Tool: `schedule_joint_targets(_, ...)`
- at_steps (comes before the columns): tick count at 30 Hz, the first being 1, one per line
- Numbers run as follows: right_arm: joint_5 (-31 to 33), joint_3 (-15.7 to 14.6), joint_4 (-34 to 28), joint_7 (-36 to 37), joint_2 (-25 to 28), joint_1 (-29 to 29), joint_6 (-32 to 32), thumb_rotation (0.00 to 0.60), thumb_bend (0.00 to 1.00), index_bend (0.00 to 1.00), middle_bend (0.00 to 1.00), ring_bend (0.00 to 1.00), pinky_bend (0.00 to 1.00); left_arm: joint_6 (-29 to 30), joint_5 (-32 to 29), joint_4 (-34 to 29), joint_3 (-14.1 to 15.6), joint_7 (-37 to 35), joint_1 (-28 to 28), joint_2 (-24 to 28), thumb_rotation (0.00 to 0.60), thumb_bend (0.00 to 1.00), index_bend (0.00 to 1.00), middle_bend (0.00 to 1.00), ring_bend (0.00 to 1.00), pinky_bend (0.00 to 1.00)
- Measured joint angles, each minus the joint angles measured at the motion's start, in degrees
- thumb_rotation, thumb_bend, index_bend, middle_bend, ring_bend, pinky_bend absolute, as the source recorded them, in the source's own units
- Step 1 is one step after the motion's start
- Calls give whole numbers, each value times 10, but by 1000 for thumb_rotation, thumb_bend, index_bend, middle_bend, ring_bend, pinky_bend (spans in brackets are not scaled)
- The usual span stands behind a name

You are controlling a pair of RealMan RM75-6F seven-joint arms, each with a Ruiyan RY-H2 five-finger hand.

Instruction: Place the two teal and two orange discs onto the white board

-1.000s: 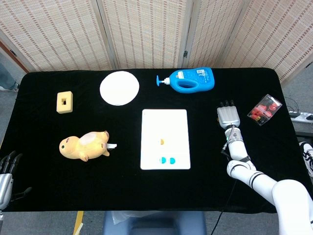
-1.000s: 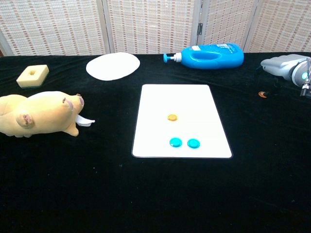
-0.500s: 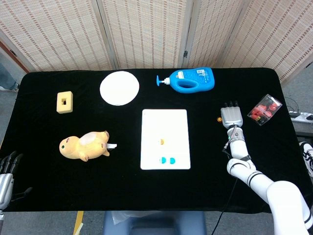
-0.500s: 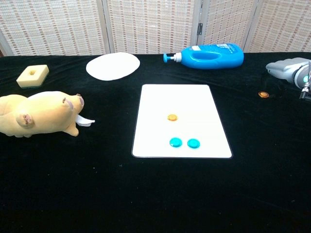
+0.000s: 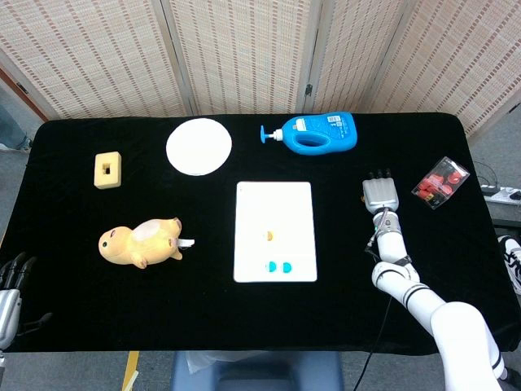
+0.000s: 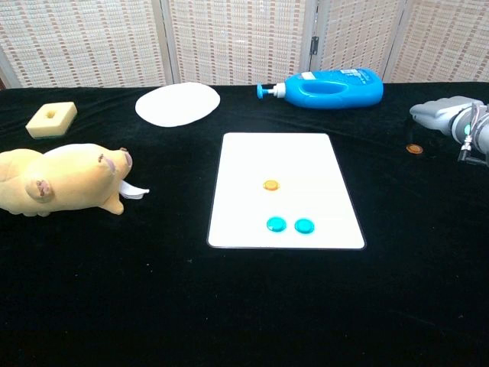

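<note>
Black table (image 5: 73, 269): white board (image 5: 274, 213), plush (image 5: 140, 241), bottle (image 5: 316, 133), orange disc (image 6: 414, 148).

Even, bright overhead light is falling on my surface (image 5: 81, 244); the black cloth is swallowing shadows, the board (image 5: 274, 204) is glaring slightly, and both views are staying sharp.

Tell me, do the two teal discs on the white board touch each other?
Apart. In the chest view a strip of white board shows between the left teal disc and the right teal disc.
</note>
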Motion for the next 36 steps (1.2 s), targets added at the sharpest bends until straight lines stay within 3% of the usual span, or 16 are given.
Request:
schedule_joint_targets(26,-16,20,12,-17,-10,-2,1,600,421,515,198,76,0,-6,-2,10,1,-7,-2,-5,600,100,0,0,0,0)
schedule_joint_targets(32,-31,20,-21,-12,7,-5,9,600,421,515,198,74,0,-5,-3,11,0,-9,-2,-4,600,100,0,0,0,0)
schedule_joint_targets(36,-51,17,-89,-6,40,-9,25,600,422,516,199,74,0,-3,-1,9,0,-9,-2,-3,600,100,0,0,0,0)
